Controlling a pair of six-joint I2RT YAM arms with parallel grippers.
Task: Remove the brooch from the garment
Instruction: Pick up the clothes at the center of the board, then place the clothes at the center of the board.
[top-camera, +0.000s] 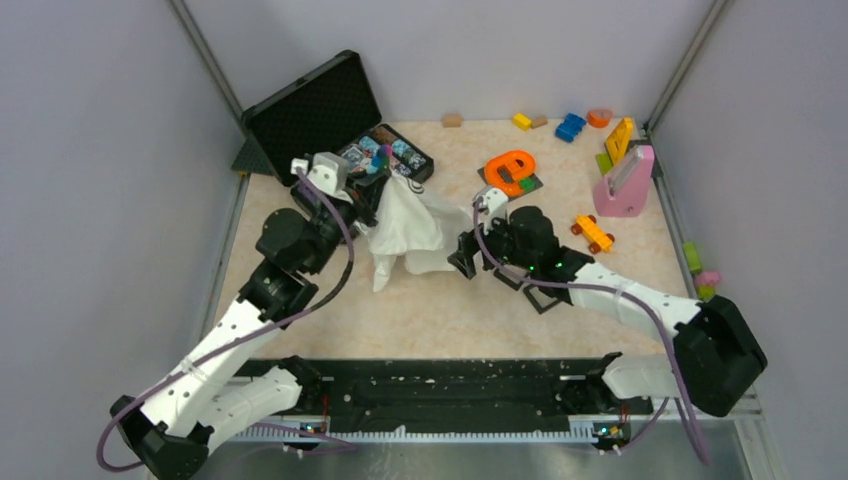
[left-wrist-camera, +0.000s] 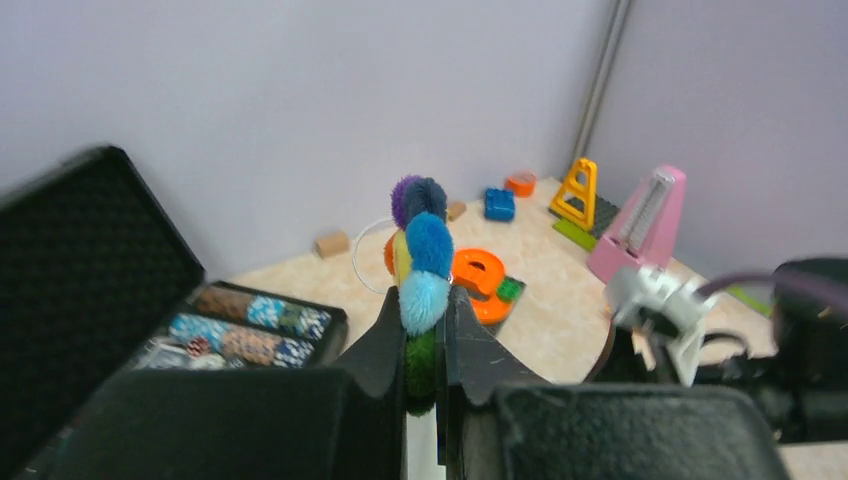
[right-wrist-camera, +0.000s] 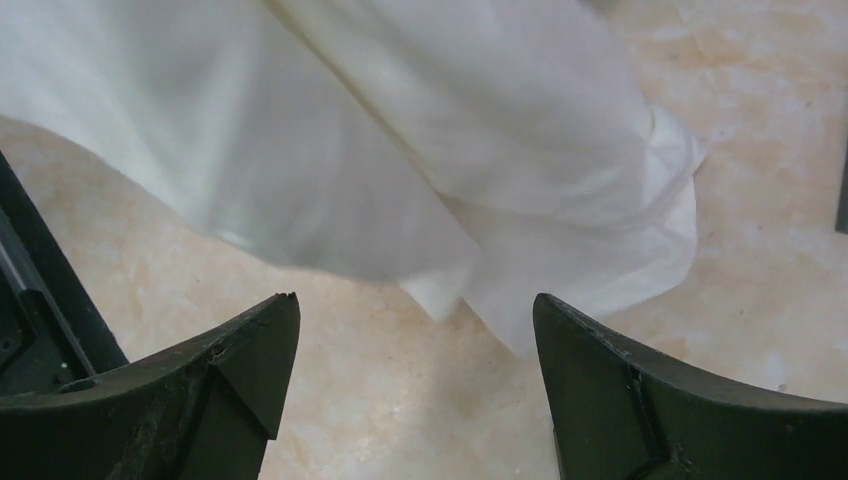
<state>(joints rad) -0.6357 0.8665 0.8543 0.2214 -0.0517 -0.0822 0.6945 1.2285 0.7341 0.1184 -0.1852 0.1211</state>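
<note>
At left pincer (left-wrist-camera: 427, 312), fuzzy brooch (left-wrist-camera: 430, 250), garment (top-camera: 410, 228) perhaps hanging

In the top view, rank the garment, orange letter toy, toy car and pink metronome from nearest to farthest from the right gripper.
From the right gripper:
1. garment, just to its left
2. orange letter toy, farther back
3. toy car, off to its right
4. pink metronome, far right

Brooch (left-wrist-camera: 425, 262) of fuzzy blue, purple, green and yellow petals standing edge-on, sitting pinched in my left end effector (left-wrist-camera: 424, 310), white garment (top-camera: 410, 228) with a black print hanging bunched beneath it, lower folds trailing on the bench (top-camera: 450, 305)
</note>
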